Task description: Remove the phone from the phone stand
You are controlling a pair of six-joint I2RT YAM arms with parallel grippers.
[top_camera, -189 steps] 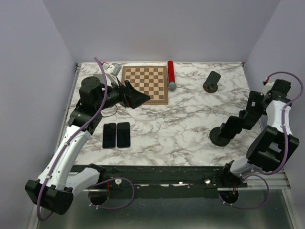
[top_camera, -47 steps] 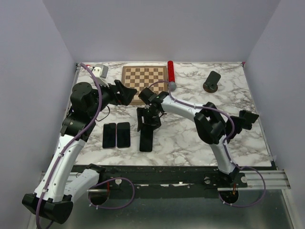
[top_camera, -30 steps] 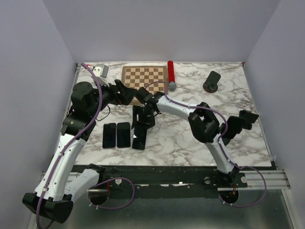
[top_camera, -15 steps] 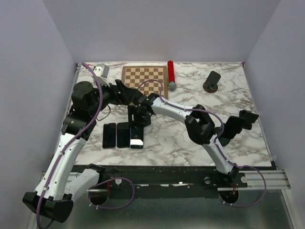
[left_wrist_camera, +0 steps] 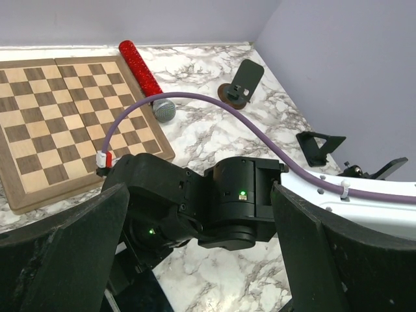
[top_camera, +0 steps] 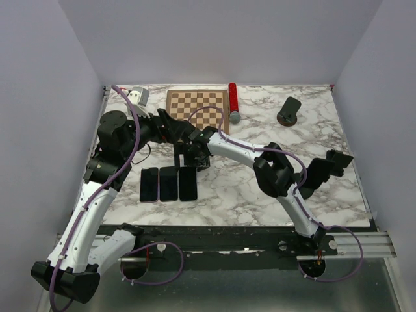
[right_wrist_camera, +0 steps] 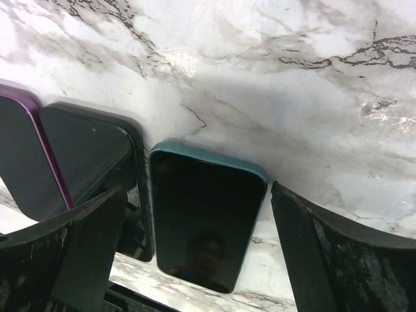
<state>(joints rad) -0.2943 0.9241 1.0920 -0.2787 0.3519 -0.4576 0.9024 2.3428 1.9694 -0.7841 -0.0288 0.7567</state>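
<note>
A teal-cased phone (top_camera: 188,184) lies flat on the marble table (top_camera: 234,182), screen up, as the right one of a row of three phones. In the right wrist view it (right_wrist_camera: 207,224) lies between my right gripper's fingers without touching them. My right gripper (top_camera: 190,158) (right_wrist_camera: 201,260) is open and hovers just above the phone's far end. An empty black phone stand (top_camera: 324,170) (left_wrist_camera: 318,144) sits at the right. My left gripper (top_camera: 177,129) (left_wrist_camera: 201,260) is open and empty, just behind the right wrist.
A purple phone (top_camera: 149,184) (right_wrist_camera: 26,156) and a black phone (top_camera: 168,184) (right_wrist_camera: 91,169) lie left of the teal one. A chessboard (top_camera: 197,114), a red microphone (top_camera: 233,103) and a second stand (top_camera: 288,112) sit at the back. The right arm (top_camera: 240,148) spans the table's middle.
My right gripper carried the teal phone leftwards, laid it flat beside the two phones and let go. The left arm has hardly moved.
</note>
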